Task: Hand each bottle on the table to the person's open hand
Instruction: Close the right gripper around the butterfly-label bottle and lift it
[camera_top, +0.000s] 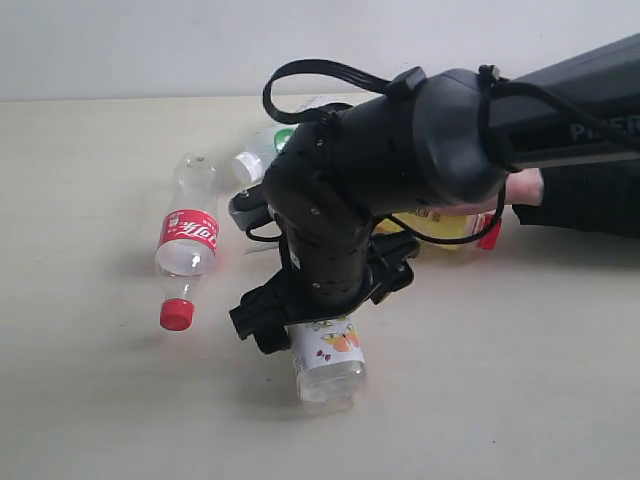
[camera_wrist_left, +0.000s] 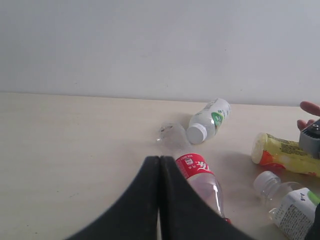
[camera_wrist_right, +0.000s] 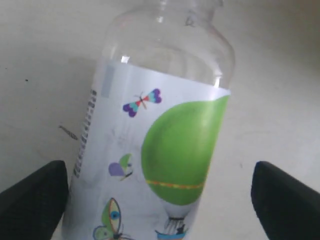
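Observation:
My right gripper (camera_top: 312, 312) reaches across the table (camera_top: 90, 400) and hangs over a clear bottle with a green-balloon label (camera_top: 326, 362). In the right wrist view this bottle (camera_wrist_right: 165, 125) lies between the spread fingers (camera_wrist_right: 35, 195) of the open right gripper (camera_wrist_right: 160, 187); one finger is close beside it, the other well off. The red-label bottle (camera_top: 187, 250) lies to the left, red cap toward the front. A second white-capped bottle (camera_top: 255, 158) lies further back. The yellow bottle (camera_top: 450, 226) is partly hidden behind the arm. My left gripper (camera_wrist_left: 160, 165) is shut and empty, well away from the red-label bottle (camera_wrist_left: 197, 172).
A person's hand (camera_top: 522, 187) in a dark sleeve rests at the right, behind the right arm, close to the yellow bottle (camera_wrist_left: 282, 155). Its fingertips (camera_wrist_left: 309, 114) show in the left wrist view. A pale wall (camera_top: 150, 40) stands behind the table.

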